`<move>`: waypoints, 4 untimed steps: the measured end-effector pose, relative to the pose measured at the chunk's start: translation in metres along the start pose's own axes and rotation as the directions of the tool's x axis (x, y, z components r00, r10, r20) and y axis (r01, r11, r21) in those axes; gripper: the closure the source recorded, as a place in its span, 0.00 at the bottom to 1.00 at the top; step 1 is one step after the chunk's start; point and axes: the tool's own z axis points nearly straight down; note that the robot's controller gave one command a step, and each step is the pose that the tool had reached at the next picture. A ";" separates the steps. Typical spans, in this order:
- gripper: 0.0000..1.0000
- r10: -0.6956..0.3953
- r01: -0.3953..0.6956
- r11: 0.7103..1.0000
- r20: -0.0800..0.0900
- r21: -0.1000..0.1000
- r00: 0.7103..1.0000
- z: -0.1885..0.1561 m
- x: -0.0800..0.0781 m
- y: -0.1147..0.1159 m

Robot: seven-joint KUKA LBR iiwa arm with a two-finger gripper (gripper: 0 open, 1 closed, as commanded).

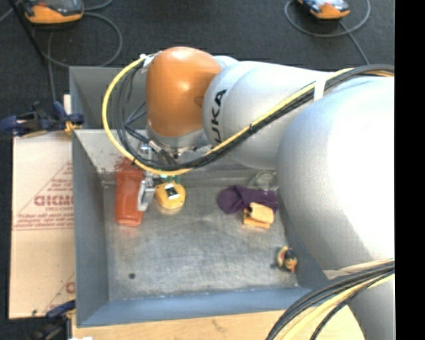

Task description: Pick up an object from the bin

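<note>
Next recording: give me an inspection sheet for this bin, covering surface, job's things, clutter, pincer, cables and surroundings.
Surface: grey bin floor, scuffed and speckled.
Job's things: orange-red oblong block and yellow round thing with a black-and-white label, either side of the pincer, far left of the bin.
Clutter: purple soft thing with a tan block against it; small multicoloured figure at the right wall.
Pincer: pincer low between block and yellow thing; open or shut cannot be told.
Cables: yellow and black cables loop round the orange wrist cover.
Surroundings: dark floor, thin cords, orange devices.
</note>
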 end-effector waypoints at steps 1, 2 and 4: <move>0.00 0.003 -0.003 1.000 0.008 -0.002 1.000 -0.005 -0.002 -0.001; 0.00 -0.290 0.290 0.957 0.014 0.004 0.957 0.039 -0.008 0.005; 0.00 -0.606 0.606 0.795 0.015 0.009 0.795 0.043 0.004 0.019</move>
